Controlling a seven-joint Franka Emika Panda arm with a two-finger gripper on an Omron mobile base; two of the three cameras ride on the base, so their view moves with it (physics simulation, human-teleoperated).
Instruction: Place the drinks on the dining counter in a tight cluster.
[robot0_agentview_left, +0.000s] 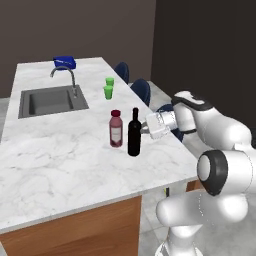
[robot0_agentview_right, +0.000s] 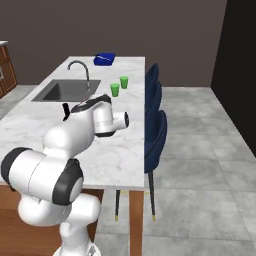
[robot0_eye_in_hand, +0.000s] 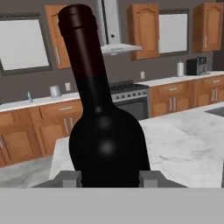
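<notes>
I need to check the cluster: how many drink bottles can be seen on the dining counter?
2. The juice bottle stands upright near the counter's front edge; the wine bottle stands close beside it, between the gripper fingers. Another bottle may be hidden or out of view.

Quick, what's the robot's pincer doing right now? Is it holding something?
Pincer: closed on the wine bottle, which stands upright on the counter beside the juice bottle.

The white arm is bent at the elbow and stretched level toward the counter, the wrist held horizontal, and the gripper (robot0_agentview_left: 143, 127) is closed on the wine bottle (robot0_agentview_left: 134, 134), one finger (robot0_eye_in_hand: 151, 178) at either side.
</notes>
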